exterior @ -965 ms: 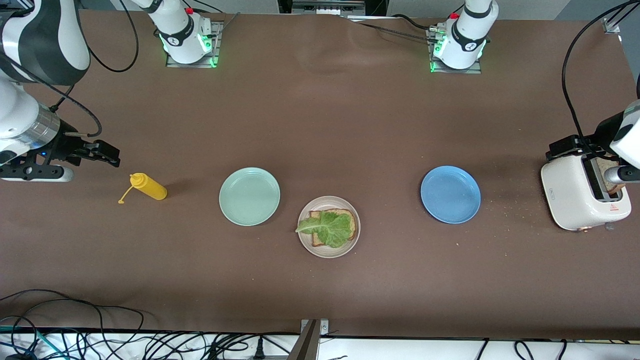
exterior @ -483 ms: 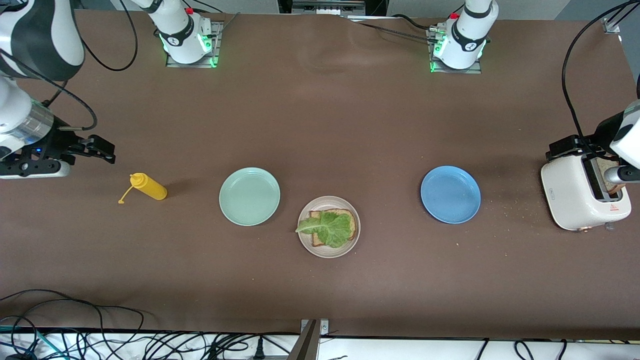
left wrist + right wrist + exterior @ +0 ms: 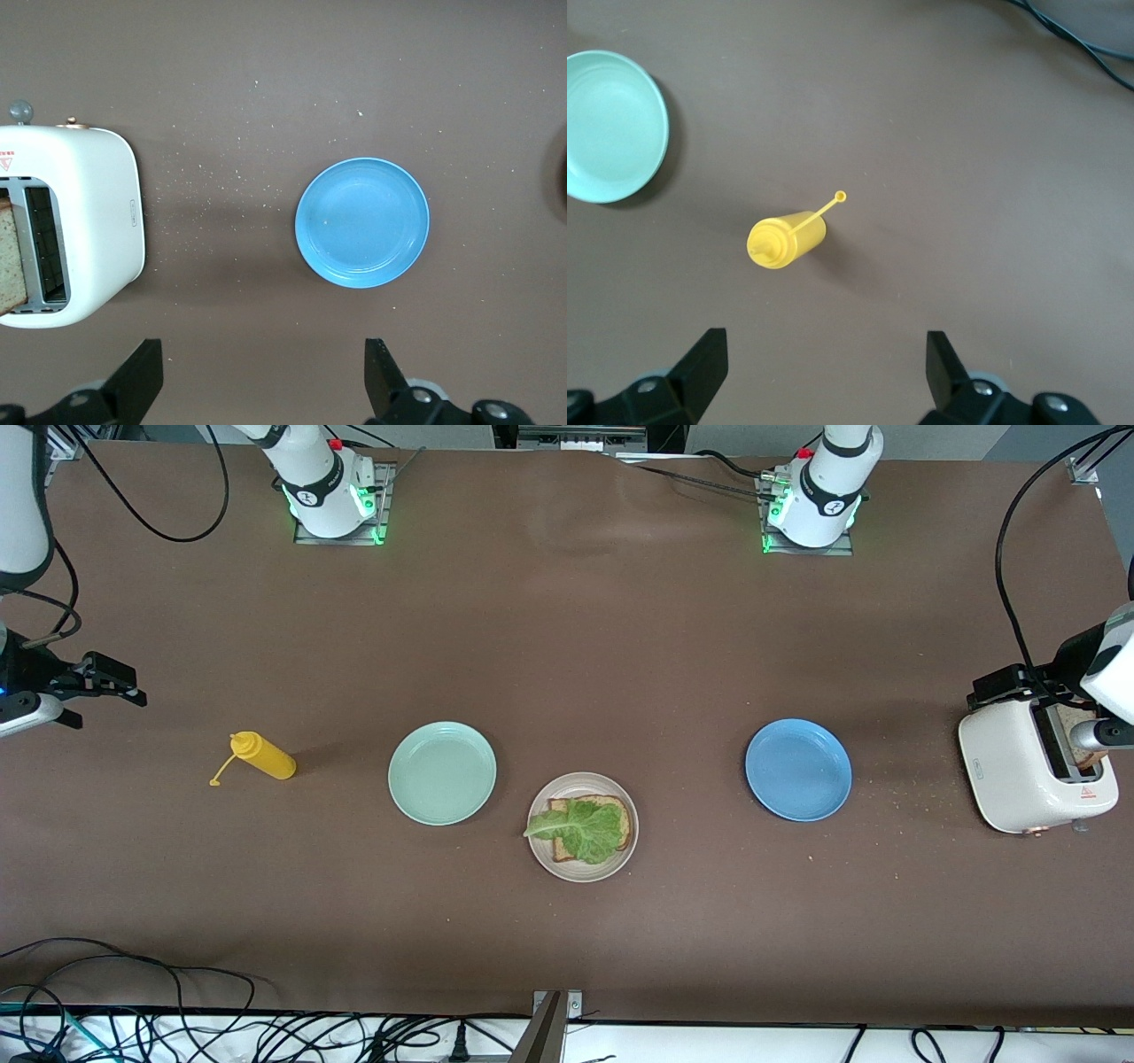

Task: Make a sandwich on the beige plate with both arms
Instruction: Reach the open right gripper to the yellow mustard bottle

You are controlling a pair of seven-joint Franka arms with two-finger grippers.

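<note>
We see a brown bench [image 3: 567,646] from above, with two white robot arms based along its top edge.

The beige plate [image 3: 582,870] sits near the middle of the bench, nearer the front camera than the two other plates. On it lies one square slice of brown-crusted bread [image 3: 622,821], and a ruffled green lettuce leaf [image 3: 580,829] is spread over the slice, its tip reaching past the plate's rim toward the right arm's end. There is no top slice on it.

Going across the front view: the right tool [image 3: 113,677] hangs over bare bench at the right arm's end, its fingers [image 3: 704,363] spread wide and holding nothing. Next lies a yellow squeeze bottle [image 3: 262,755] on its side, cap loose on its strap. Then comes a mint-green plate [image 3: 442,772], just beside the beige plate without touching it. A blue plate [image 3: 798,769] sits toward the left arm's end, with crumbs scattered near it. A white toaster [image 3: 1019,779] stands at that end, with a slice of bread [image 3: 7,266] sticking up from one slot. The left tool [image 3: 264,376] is up over the bench beside the toaster, fingers wide apart and empty.

We count three plates, two visible slices of bread, one lettuce leaf, one bottle, one toaster. Nothing lies between the toaster and the beige plate except the blue plate.
</note>
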